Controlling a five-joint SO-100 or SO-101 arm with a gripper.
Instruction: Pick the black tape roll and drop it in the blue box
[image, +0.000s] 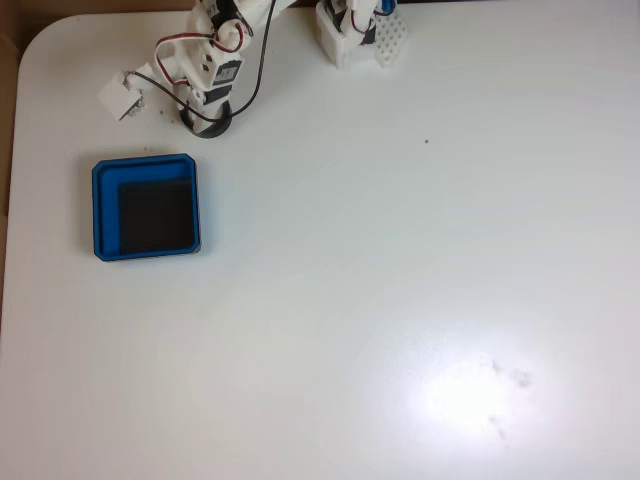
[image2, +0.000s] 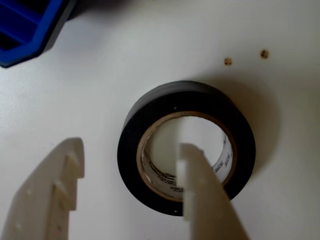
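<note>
The black tape roll (image2: 150, 107) lies flat on the white table, its pale inner core visible in the wrist view. My gripper (image2: 131, 147) is open and hangs above the roll's left wall: one white finger (image2: 200, 190) is over the hole, the other finger (image2: 55, 195) stands outside on the left. From the fixed view the tape roll (image: 212, 122) peeks out beneath the gripper (image: 195, 108) near the table's top left. The blue box (image: 105, 210), with a black floor, sits a little below and left of it; a corner of the blue box (image2: 30, 40) shows at the wrist view's top left.
The arm's base (image: 350, 35) stands at the top edge of the table, with a white perforated block (image: 392, 42) beside it. The table's left edge and rounded corner (image: 30, 50) lie close to the box. Bright glare (image: 470, 395) marks the lower right.
</note>
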